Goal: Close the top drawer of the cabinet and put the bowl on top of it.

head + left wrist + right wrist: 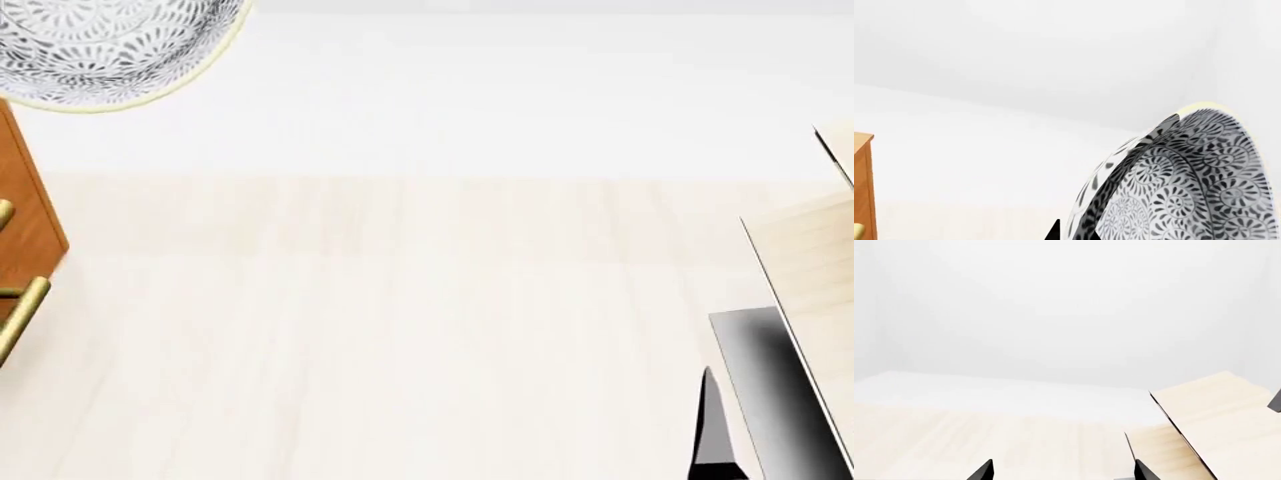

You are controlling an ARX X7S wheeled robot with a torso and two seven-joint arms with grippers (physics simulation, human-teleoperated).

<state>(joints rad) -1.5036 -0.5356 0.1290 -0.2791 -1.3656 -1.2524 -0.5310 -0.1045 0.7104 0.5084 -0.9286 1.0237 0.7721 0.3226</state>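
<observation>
Left tool (pixel 1074 234) apparently around the bowl (pixel 1187 190) (no legible writing), right tool (pixel 1062 470) wide, beside pale wood structure.

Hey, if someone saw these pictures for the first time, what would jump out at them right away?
Most striking is the round white ceramic bowl with its dense dark floral pattern, filling the left wrist view up close and showing at the head view's top left corner. Below it there, the orange-brown wooden cabinet with brass bar handles peeks in at the left edge. At the right edge stands a pale wood structure, across a wide pale floor.
</observation>
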